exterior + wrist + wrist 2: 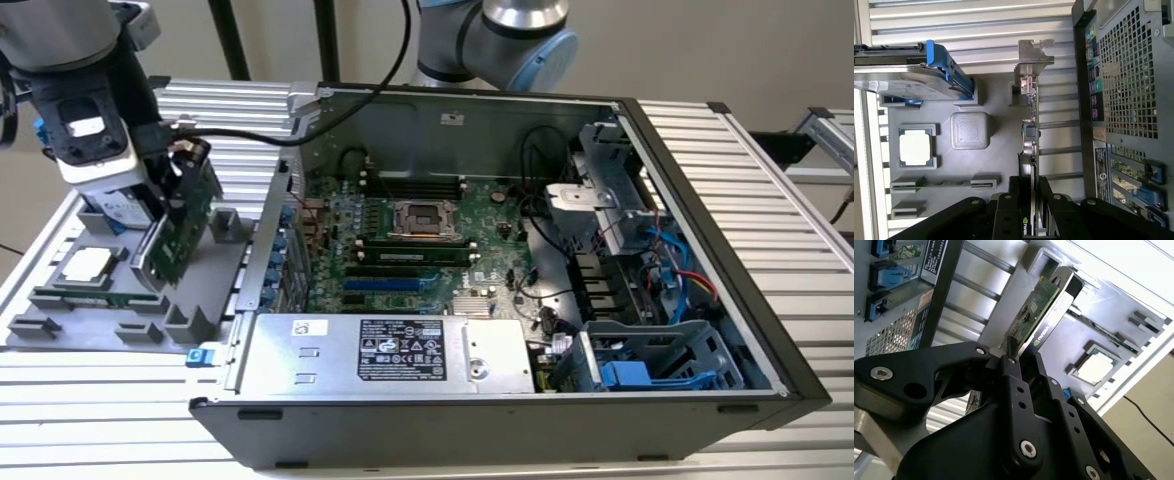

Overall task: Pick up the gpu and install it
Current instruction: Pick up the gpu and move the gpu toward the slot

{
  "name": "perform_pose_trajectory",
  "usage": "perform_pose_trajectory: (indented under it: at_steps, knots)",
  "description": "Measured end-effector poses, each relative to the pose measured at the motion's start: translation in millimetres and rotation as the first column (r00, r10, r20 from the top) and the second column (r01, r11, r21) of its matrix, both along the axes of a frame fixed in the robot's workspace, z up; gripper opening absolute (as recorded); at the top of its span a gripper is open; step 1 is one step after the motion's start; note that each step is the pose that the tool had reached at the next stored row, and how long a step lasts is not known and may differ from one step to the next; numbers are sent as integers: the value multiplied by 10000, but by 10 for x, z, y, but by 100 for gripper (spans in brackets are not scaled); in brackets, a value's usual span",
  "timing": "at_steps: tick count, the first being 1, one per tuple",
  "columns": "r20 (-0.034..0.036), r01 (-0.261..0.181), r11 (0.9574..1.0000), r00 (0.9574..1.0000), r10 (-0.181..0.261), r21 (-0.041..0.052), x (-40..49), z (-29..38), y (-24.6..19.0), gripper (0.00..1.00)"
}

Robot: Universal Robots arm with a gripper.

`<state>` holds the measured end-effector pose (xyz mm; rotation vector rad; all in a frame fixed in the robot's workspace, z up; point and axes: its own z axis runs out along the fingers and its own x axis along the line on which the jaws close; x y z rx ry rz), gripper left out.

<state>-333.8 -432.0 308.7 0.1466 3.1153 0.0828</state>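
Observation:
The gpu [176, 232], a green card with a black cooler, stands on edge and tilted over the grey parts tray [80, 330] at the exterior view's left. My gripper [178, 185] is shut on its upper edge. Whether the card's lower edge still touches the tray I cannot tell. In the second wrist view the black fingers [1010, 371] clamp the gpu [1036, 310]. In the first wrist view the gpu [1030, 130] shows edge-on with its silver bracket [1035, 54] at the far end, and the gripper [1031, 205] grips both faces.
The open computer case [534, 420] lies beside the tray, with motherboard [414, 250] and power supply [387, 350] inside. On the tray sit a processor [87, 265], a RAM stick [80, 297] and a hard drive [904, 82] with blue rails. The case's rear panel [1124, 75] stands close to the card.

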Motion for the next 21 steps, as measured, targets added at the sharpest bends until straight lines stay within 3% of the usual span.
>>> perform_pose_trajectory:
  at_steps: [21]
  knots:
    - [1, 0, 10000, 10000, 0, 1, 0, 115, 0, 0]
